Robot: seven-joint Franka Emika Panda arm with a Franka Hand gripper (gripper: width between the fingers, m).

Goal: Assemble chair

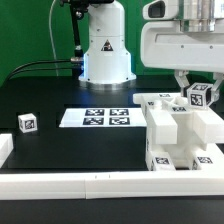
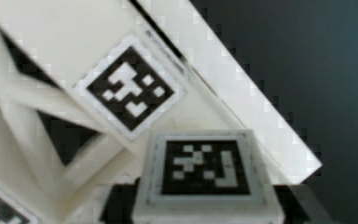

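The blocky white plastic chair [image 1: 172, 135] is standing partly built on the black worktop [image 1: 60, 95], at the exterior view's right. The tool [image 1: 198, 90] is clamping a small white tagged block [image 1: 199, 97] just above it. A small white tagged cube [image 1: 27, 122] is lying loose well apart, seemingly still to be fitted.

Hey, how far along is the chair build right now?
Done: several white pieces stand stacked as a blocky cluster at the exterior view's right. In hand: the end effector looks closed on a small tagged block just above that cluster. Left: seating that block, plus one loose piece lying apart at the exterior view's left, past the marker board. No finished chair shape yet.
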